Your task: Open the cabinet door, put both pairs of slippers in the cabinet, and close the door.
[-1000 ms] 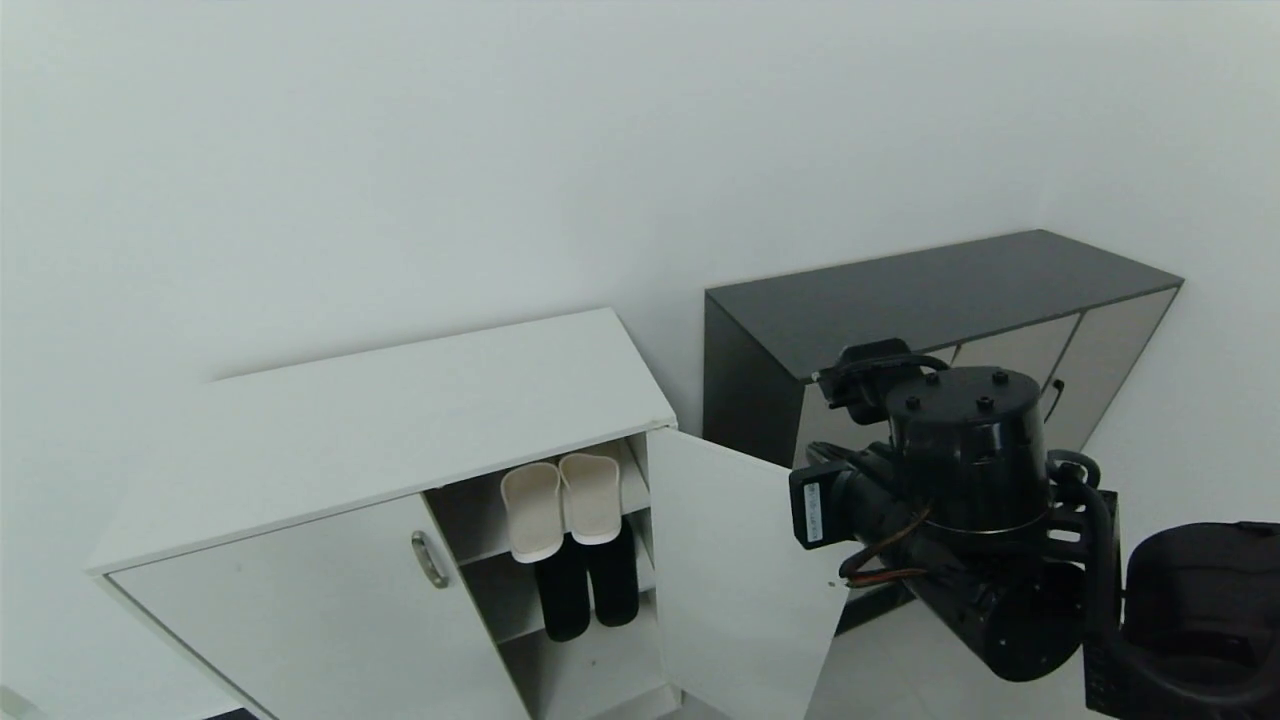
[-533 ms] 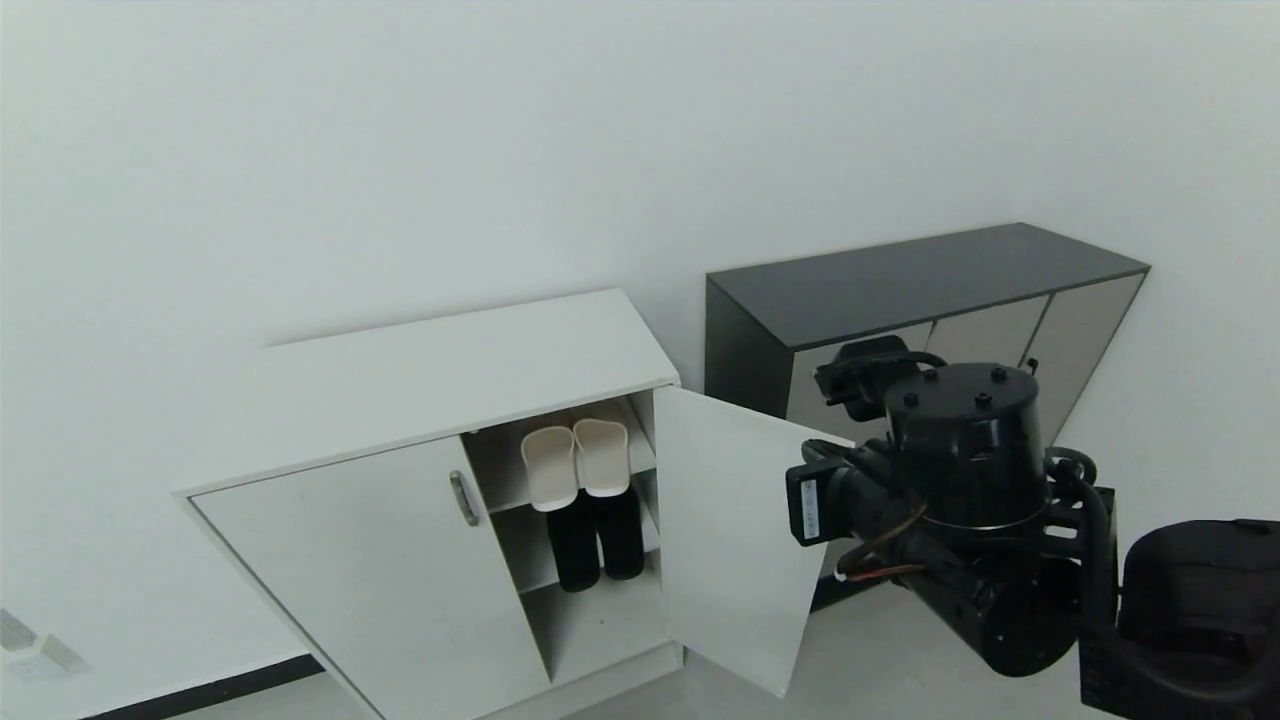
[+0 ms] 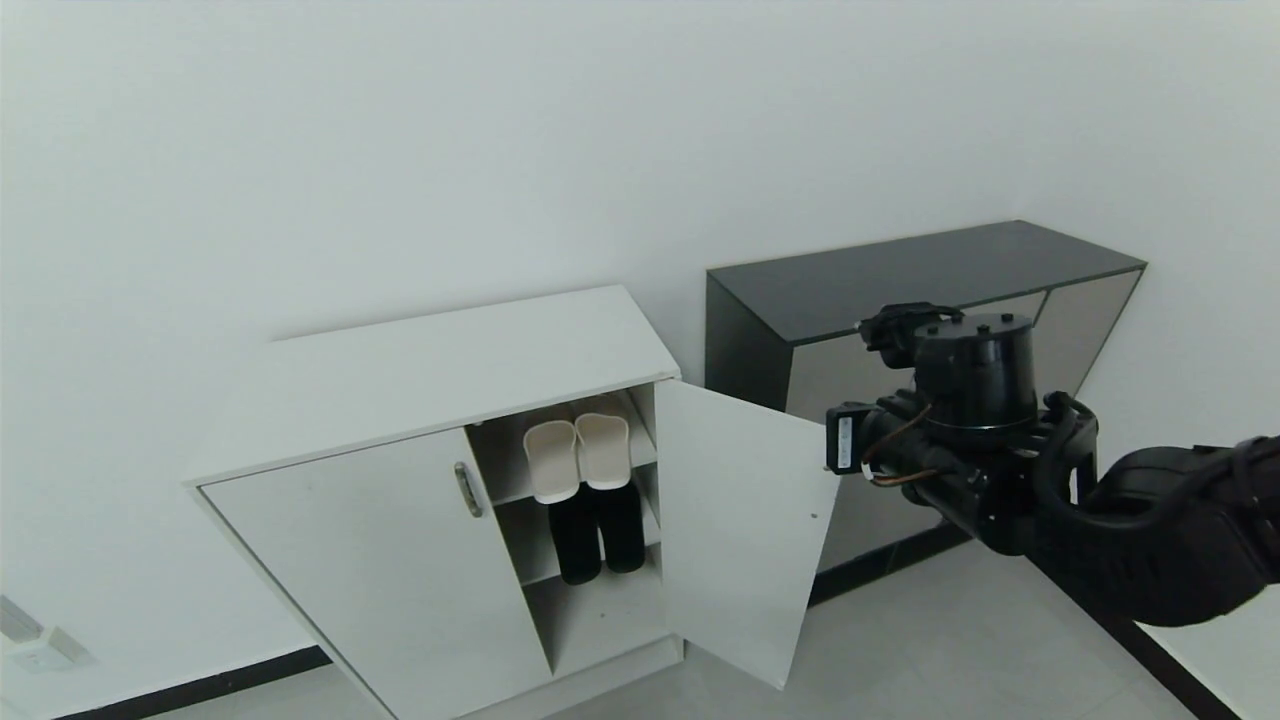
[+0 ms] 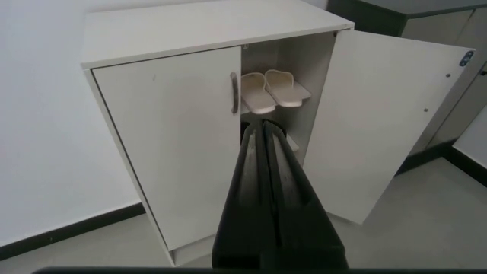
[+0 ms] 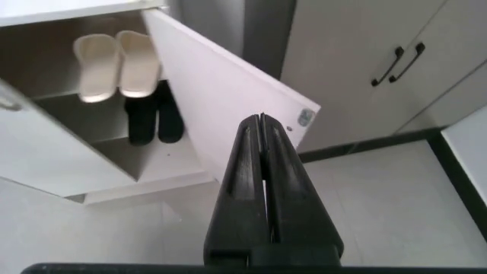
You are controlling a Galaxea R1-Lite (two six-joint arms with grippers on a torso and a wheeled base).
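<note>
**Change:** Over the last second the whole head view shifted, so the camera moved, not the furniture. In the last half second the framing holds. The right arm (image 3: 1000, 470) has reached slightly outward, and its wrist is now near the free edge of the open flat white laminate door (image 3: 740, 530). The door angle is unchanged.

**End effectors:** Right end effector (image 5: 262, 122) has its fingers pressed together and holds nothing; the door corner lies just ahead of it, apart. Left end effector (image 4: 264, 129) is likewise closed and empty, facing the cabinet front.

**Meaning (judgement):** Both pairs are in, so only closing remains. The right arm looks placed to push the door.

**Materials:**
- Boxy white matte cabinet (image 3: 450, 360): smooth panels.
- Small curved metal handle (image 3: 463, 489): on the closed left door.
- Cream moulded slippers (image 3: 578, 458): on the upper shelf, ends overhanging its edge.
- Black matte slippers (image 3: 598, 535): on the shelf below, also overhanging.
- Dark grey cabinet (image 3: 920, 275): glossy fronts, stands beside.
</note>
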